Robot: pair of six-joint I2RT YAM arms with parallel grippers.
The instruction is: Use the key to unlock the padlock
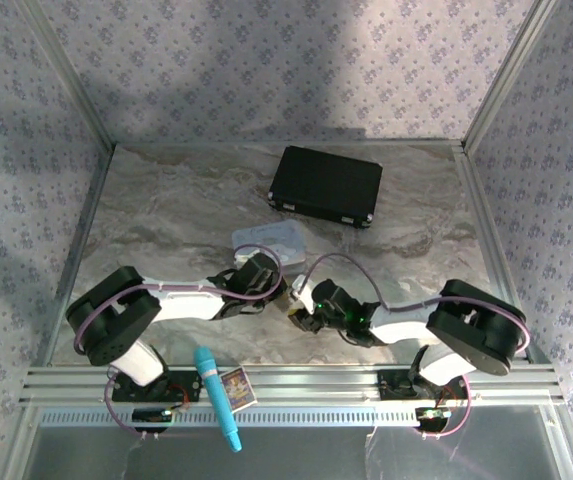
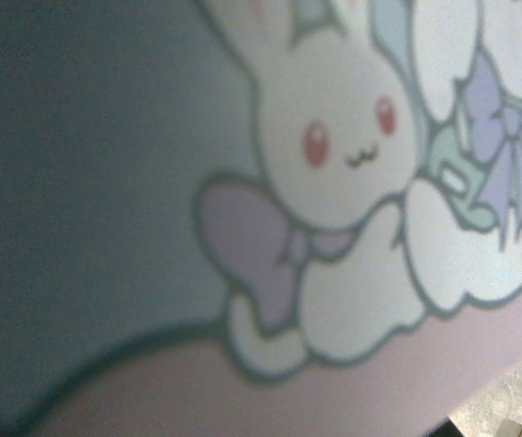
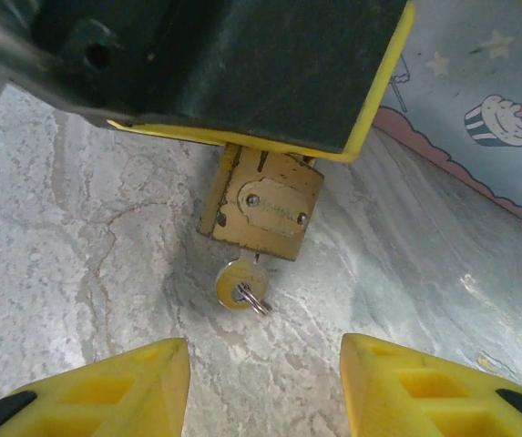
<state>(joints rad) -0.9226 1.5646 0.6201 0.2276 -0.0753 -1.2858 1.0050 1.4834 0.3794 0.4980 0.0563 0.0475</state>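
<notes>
1. The marbled worktop (image 1: 166, 200) carried everything, with both arms reaching in from the near edge to meet around its middle.
2. A black case (image 1: 326, 186) lay flat at the far side, well apart from the grippers.
3. The pastel tin (image 1: 269, 240) sat just beyond the left wrist. My left wrist camera was so close to it that its white bunny print (image 2: 333, 182) came through blurred. My right wrist camera caught one of its corners (image 3: 479, 109) at the upper right.
4. The left gripper (image 3: 261, 146) came in from above, its dark finger edged in yellow. It was pinching the padlock by its top, so the shackle was hidden from me.
5. The right gripper (image 3: 265, 382) had its yellow fingers spread wide and holding nothing. It sat near the key and in line with it, but not touching.
6. A teal toy microphone (image 1: 218, 398) lay across the near rail beside a small card (image 1: 237, 388).
7. The padlock (image 3: 265, 205), brass and slightly tilted, stuck out below the left gripper towards the right one and cast a shadow on the worktop.
8. The key (image 3: 238, 287) sat in the padlock's bottom end, its round head between the padlock and the open right gripper.
9. A thin wire ring (image 3: 256, 300) hung through the key's head.
</notes>
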